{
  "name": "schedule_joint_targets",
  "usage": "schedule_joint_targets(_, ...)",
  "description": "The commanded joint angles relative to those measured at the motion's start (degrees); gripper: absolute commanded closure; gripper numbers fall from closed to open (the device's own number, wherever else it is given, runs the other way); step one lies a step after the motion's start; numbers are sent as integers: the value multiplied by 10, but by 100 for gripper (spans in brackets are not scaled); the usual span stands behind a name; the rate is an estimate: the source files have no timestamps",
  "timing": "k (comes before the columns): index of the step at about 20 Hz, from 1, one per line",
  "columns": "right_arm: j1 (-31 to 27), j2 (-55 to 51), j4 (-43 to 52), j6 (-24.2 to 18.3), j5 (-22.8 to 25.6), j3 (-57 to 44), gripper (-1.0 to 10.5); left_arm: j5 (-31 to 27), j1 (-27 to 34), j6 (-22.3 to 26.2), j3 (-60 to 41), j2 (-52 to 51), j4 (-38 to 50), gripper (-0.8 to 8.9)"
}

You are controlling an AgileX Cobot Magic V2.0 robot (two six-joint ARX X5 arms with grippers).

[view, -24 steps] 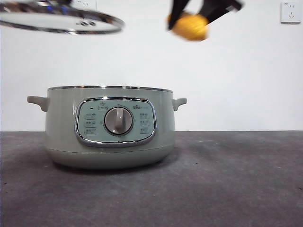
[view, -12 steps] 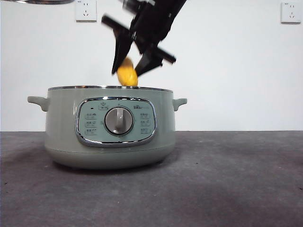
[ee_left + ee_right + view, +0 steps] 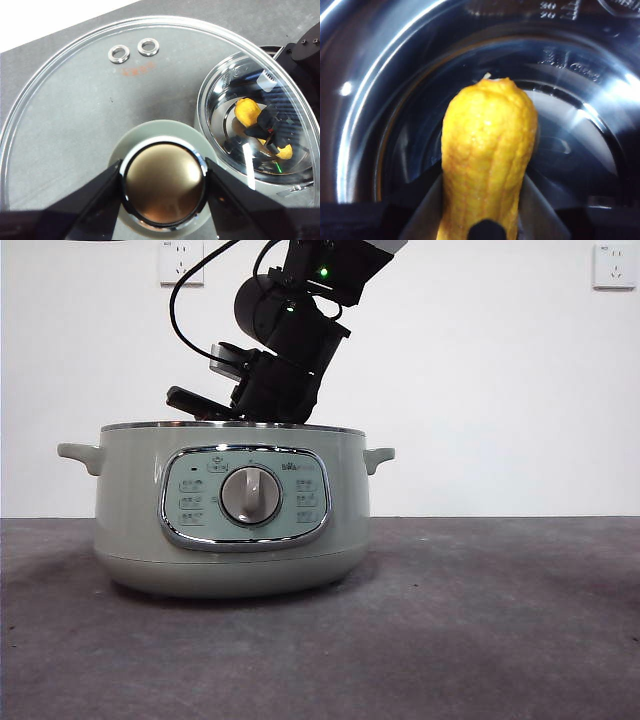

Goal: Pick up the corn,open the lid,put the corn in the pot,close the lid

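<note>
The sage-green pot (image 3: 230, 530) stands open on the table. My right arm (image 3: 290, 340) reaches down into it from above, and the pot's rim hides its jaws in the front view. In the right wrist view my right gripper (image 3: 482, 210) is shut on the yellow corn (image 3: 487, 145), held low inside the pot's steel bowl (image 3: 580, 100). My left gripper (image 3: 164, 192) is shut on the knob (image 3: 164, 182) of the glass lid (image 3: 75, 100) and holds it high beside the pot. Through the glass I see the pot's rim (image 3: 202, 100) and the corn (image 3: 246, 111).
The dark grey table (image 3: 480, 620) stretches to the right of the pot. Two wall sockets (image 3: 181, 262) (image 3: 613, 265) sit on the white wall behind. The lid is above the front view's top edge.
My right gripper has come down and to the left with the corn, from high above the pot into its bowl. The lid has risen out of the front view.
</note>
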Motion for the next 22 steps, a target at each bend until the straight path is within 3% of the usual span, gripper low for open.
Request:
schedule_joint_targets(1,3,14,-2,-15,6,-1,956,0,1,1,3,-9,9,823)
schedule_joint_targets(5,3,14,-10,-15,7,-1,897,1,1,1,3,-8,9,823)
schedule_joint_targets(7,4,14,-19,-15,15,-1,461,18,1,1,3,-8,9,823)
schedule_joint_targets(8,4,14,-19,-15,16,-1,321,30,1,1,3,-8,9,823)
schedule_joint_targets(9,4,11,-18,-12,16,-1,317,34,1,0,3,-7,9,823)
schedule_joint_targets(15,7,-104,-69,-19,84,0,329,46,1,-4,3,12,9,823)
schedule_joint_targets(16,7,-129,-85,-27,90,0,417,46,1,-6,3,19,9,823)
schedule_joint_targets(19,11,-212,-148,-59,94,0,875,59,1,-10,3,41,9,823)
schedule_joint_targets(20,12,-235,-175,-67,99,0,971,72,0,-10,3,49,10,823)
schedule_joint_targets(22,12,-280,-230,-86,138,-2,962,92,-2,-10,3,69,11,823)
